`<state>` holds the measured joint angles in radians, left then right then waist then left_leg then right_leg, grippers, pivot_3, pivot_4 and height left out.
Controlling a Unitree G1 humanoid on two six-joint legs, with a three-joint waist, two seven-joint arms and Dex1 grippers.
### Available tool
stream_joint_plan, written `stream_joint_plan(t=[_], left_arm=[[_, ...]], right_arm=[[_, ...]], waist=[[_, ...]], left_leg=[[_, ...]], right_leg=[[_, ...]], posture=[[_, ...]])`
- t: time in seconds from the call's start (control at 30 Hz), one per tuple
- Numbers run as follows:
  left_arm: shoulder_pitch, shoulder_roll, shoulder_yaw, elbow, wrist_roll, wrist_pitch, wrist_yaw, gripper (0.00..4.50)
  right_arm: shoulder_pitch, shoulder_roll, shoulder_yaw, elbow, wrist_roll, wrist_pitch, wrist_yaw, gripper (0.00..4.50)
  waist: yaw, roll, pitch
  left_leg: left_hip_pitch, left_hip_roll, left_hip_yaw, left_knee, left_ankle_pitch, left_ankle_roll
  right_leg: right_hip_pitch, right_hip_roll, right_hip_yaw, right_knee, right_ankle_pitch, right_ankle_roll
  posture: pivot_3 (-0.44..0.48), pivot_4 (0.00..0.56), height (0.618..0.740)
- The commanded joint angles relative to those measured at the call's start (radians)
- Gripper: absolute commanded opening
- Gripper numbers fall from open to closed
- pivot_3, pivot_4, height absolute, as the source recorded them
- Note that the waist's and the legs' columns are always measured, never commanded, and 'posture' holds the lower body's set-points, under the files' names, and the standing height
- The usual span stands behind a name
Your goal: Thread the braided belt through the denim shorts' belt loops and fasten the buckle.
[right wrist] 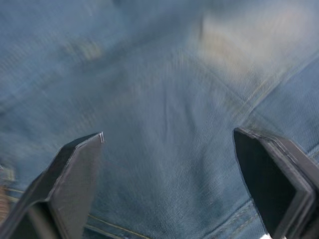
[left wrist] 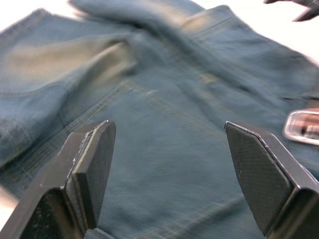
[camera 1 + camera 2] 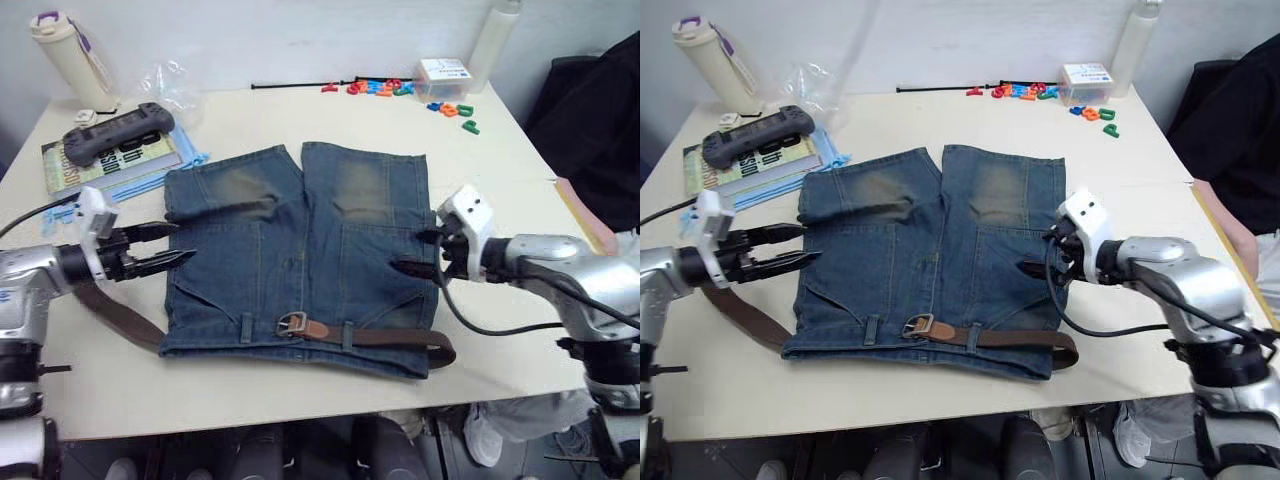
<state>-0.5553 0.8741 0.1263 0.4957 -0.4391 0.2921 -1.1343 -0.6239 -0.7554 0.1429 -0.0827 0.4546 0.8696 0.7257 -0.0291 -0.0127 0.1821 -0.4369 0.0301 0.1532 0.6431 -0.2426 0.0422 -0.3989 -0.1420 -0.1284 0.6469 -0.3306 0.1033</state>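
Since the braided belt (image 3: 390,338) looks threaded w/ buckle (image 3: 291,323) done up, left gripper (image 3: 165,246) & right gripper (image 3: 418,252) hover spread apart over denim shorts (image 3: 300,250), prob just back off next.

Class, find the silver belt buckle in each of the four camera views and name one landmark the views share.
Left eye view: the buckle lies on the shorts' waistband, near the table's front edge.
Right eye view: same spot on the waistband.
Left wrist view: a bright metal frame at the picture's edge, beyond the open left end effector.
Right wrist view: not seen.
Shared landmark: the denim shorts.
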Motion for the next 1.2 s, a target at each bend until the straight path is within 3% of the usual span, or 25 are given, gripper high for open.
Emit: stream_joint_plan(t=[0.03, 0.23, 0.27, 0.37, 0.6, 0.63, 0.97, 1.2], left_arm=[[-0.084, -0.026, -0.086, 0.147, 0.162, -0.135, 0.032, 3.86], [-0.14, -0.076, -0.181, 0.305, 0.301, -0.218, 0.027, 3.86], [-0.139, -0.08, -0.189, 0.318, 0.311, -0.215, 0.016, 3.86], [-0.133, -0.088, -0.206, 0.35, 0.342, -0.236, -0.001, 3.18], [-0.119, -0.101, -0.209, 0.341, 0.367, -0.287, -0.022, 0.38], [-0.12, -0.108, -0.208, 0.334, 0.368, -0.291, -0.013, 0.04], [-0.191, -0.22, -0.196, 0.342, 0.409, -0.262, 0.14, 0.04], [-0.238, -0.251, -0.193, 0.432, 0.465, -0.292, 0.262, 0.04]], right_arm=[[-0.054, 0.026, 0.071, 0.121, -0.103, -0.087, 0.035, 4.44], [-0.074, 0.061, 0.134, 0.197, -0.159, -0.069, 0.088, 4.44], [-0.073, 0.065, 0.135, 0.198, -0.158, -0.051, 0.093, 4.21], [-0.065, 0.07, 0.146, 0.198, -0.171, -0.023, 0.107, 3.38], [-0.065, 0.099, 0.155, 0.231, -0.232, -0.056, 0.099, 0.26], [-0.072, 0.107, 0.157, 0.252, -0.254, -0.087, 0.088, 0.0], [-0.234, 0.213, 0.184, 0.64, -0.518, -0.551, -0.09, 0.0], [-0.359, 0.286, 0.154, 0.929, -0.592, -0.706, -0.186, 0.0]], waist=[[-0.001, -0.001, 0.0], [-0.001, -0.003, 0.0], [-0.001, -0.004, 0.0], [-0.002, -0.004, 0.0], [-0.002, -0.004, -0.001], [-0.002, -0.004, -0.003], [0.005, -0.004, -0.007], [0.001, -0.004, -0.006]], left_leg=[[-0.002, 0.001, 0.0, 0.003, -0.001, 0.001], [-0.001, 0.0, 0.005, 0.008, -0.003, 0.007], [-0.001, 0.0, 0.005, 0.009, -0.003, 0.007], [0.002, 0.0, 0.005, 0.01, -0.004, 0.008], [0.01, 0.001, 0.005, 0.008, -0.007, 0.006], [0.011, 0.001, 0.005, 0.008, -0.007, 0.006], [0.015, -0.002, 0.005, 0.009, -0.007, 0.005], [0.013, -0.005, 0.005, 0.007, 0.0, 0.007]], right_leg=[[-0.001, 0.001, -0.001, 0.0, 0.0, 0.001], [-0.001, -0.003, 0.0, 0.002, 0.003, 0.007], [-0.001, -0.003, 0.0, 0.001, 0.003, 0.007], [0.0, -0.007, 0.001, 0.002, 0.003, 0.006], [0.006, -0.01, 0.001, 0.001, 0.003, 0.005], [0.007, -0.01, 0.002, 0.001, 0.003, 0.005], [0.008, -0.018, 0.0, 0.007, 0.007, 0.004], [0.007, -0.022, -0.002, 0.009, 0.007, 0.005]], posture=[[0.0, 0.15, 0.713], [0.0, 0.15, 0.713], [0.0, 0.15, 0.713], [0.0, 0.15, 0.713], [0.0, 0.15, 0.713], [0.0, 0.15, 0.713], [0.0, 0.15, 0.713], [0.0, 0.15, 0.713]])
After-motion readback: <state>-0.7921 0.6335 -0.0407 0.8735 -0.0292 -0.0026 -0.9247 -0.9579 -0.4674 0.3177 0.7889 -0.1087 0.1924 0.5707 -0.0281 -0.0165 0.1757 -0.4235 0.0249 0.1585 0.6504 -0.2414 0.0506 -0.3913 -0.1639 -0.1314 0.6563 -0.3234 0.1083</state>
